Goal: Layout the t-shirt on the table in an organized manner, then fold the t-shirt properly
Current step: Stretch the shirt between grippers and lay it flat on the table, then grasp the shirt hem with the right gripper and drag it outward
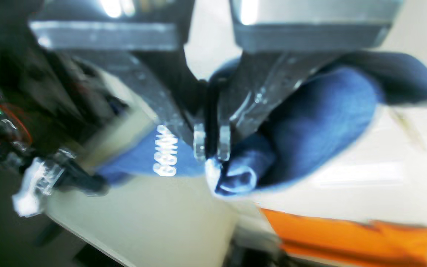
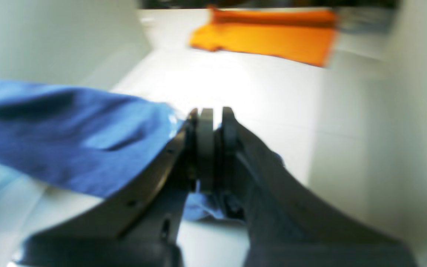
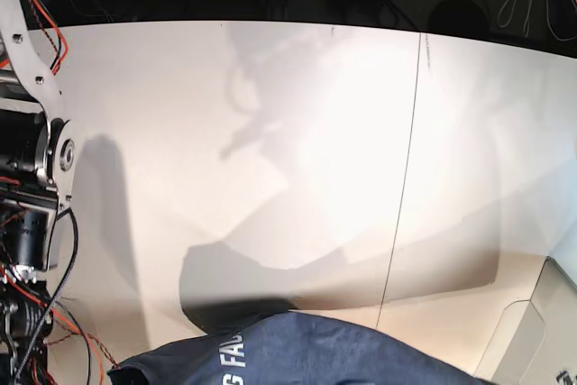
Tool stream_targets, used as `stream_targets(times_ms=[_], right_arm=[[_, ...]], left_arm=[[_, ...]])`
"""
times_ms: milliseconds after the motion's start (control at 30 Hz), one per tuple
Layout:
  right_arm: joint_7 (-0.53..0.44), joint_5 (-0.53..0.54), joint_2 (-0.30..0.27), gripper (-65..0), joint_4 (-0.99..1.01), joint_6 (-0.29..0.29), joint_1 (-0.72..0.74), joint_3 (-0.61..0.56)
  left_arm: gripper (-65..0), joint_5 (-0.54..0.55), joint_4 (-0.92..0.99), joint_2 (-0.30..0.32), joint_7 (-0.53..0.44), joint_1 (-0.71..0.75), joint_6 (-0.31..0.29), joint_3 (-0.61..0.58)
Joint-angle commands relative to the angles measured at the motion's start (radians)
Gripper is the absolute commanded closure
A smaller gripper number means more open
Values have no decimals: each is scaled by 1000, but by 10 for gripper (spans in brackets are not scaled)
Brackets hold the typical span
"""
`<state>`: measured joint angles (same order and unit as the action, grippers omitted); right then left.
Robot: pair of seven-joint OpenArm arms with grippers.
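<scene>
The navy-blue t-shirt [image 3: 343, 358] hangs at the bottom edge of the base view, above the off-white table [image 3: 270, 132], casting a dark shadow on it; part of its white lettering [image 3: 233, 362] shows. Neither gripper's fingers appear in that view. In the blurred left wrist view, my left gripper [image 1: 212, 146] is shut on a rolled fold of the t-shirt [image 1: 310, 122], with white letters [image 1: 166, 152] just left of the fingertips. My right gripper [image 2: 213, 122] is shut on an edge of the t-shirt [image 2: 69, 137], which stretches away to the left.
An orange cloth [image 2: 269, 33] lies on the table beyond the right gripper and also shows as an orange cloth [image 1: 347, 233] low in the left wrist view. A thin dark seam [image 3: 401, 178] crosses the table. An arm's base with wires [image 3: 36, 132] stands at the left edge, a pale box [image 3: 532, 331] at bottom right.
</scene>
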<state>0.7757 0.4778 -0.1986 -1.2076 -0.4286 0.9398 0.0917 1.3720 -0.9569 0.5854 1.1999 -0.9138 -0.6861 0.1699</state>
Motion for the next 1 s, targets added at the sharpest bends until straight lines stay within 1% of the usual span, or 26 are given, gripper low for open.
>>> stream_targets(times_ms=[0, 33, 67, 167, 300, 367, 433, 533, 600, 700, 733, 767, 800, 833, 967], right_arm=[[2, 27, -7, 0, -56, -12, -7, 14], [18, 40, -7, 0, -100, -22, -56, 19], [25, 47, -8, 0, -139, -25, -110, 21], [32, 62, -9, 0, -218, -25, -288, 21], [32, 60, -12, 0, -239, -27, -508, 21], [24, 60, -21, 0, -239, -51, -591, 22], [1, 50, -41, 0, -239, -51, -658, 22], [-42, -20, -74, 0, -239, -50, -732, 22], [-66, -63, -95, 0, -239, -47, -765, 23], [-73, -100, -115, 0, -239, -46, -785, 31], [-72, -107, -121, -75, -239, -46, -785, 36], [-74, -115, -126, -163, -239, -46, -784, 43], [-84, -120, -132, -217, -239, -45, -782, 49], [-93, -123, -140, -228, -239, -45, -782, 55], [-101, -122, -159, -227, -239, -42, -782, 95]], left_arm=[[0, 81, -13, 23, 21, 10, -12, 6], [0, 112, -13, 33, 53, 53, -12, 6], [0, 112, -13, 41, 79, 101, -12, 8], [0, 112, -13, 42, 90, 270, -12, 24], [0, 112, -13, 9, 82, 483, -12, 61], [0, 112, -13, -15, 76, 557, -12, 95], [0, 112, -13, -41, 75, 610, -12, 145], [0, 112, -13, -71, 55, 663, -12, 225], [0, 112, -13, -77, 28, 687, -12, 269], [0, 112, -13, -78, 24, 702, -12, 325], [-29, 112, -13, -77, 28, 705, -12, 341], [-76, 112, -13, -75, 38, 706, -12, 357], [-104, 112, -13, -71, 40, 711, -12, 370], [-113, 112, -13, -66, 39, 717, -12, 377], [-113, 112, -13, -41, 38, 746, -12, 382]])
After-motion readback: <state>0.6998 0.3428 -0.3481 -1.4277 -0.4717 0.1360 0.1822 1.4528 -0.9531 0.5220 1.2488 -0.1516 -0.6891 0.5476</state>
